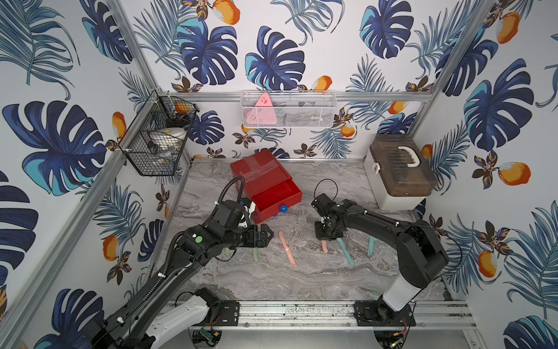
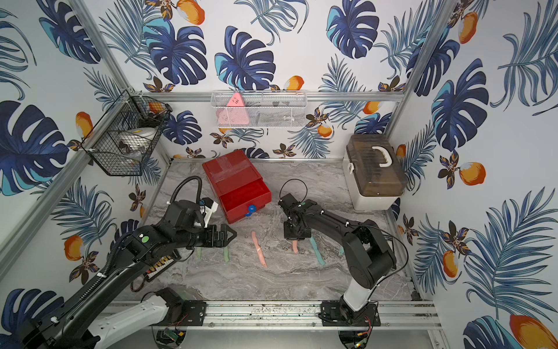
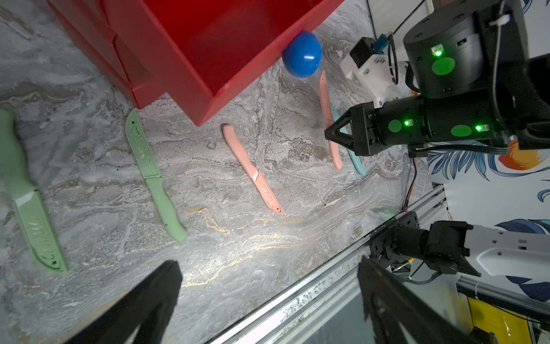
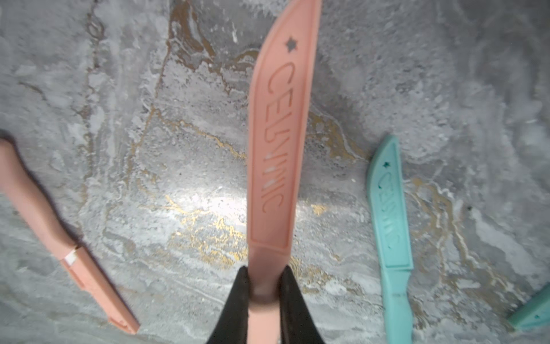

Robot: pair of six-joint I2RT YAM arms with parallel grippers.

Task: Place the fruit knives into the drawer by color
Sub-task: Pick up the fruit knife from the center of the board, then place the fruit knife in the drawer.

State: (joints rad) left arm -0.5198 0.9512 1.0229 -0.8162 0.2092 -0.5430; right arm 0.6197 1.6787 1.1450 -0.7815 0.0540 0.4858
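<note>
Salmon-pink plastic fruit knife point(image 4: 276, 149), low over grey marble table point(image 1: 302, 278): our right gripper point(image 4: 265, 269) pinches its handle, blade aimed past glossy red plastic chest's open drawer point(image 1: 265, 211). Left gripper point(image 1: 265, 237) wide, empty.

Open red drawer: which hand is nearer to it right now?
Left. The left hand, open, sits just off the drawer at its front corner; the right hand is farther out, gripping a pink knife.

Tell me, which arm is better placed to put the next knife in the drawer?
Right: the right gripper is shut on a pink knife and the drawer stands open; the left gripper is open, empty.
</note>
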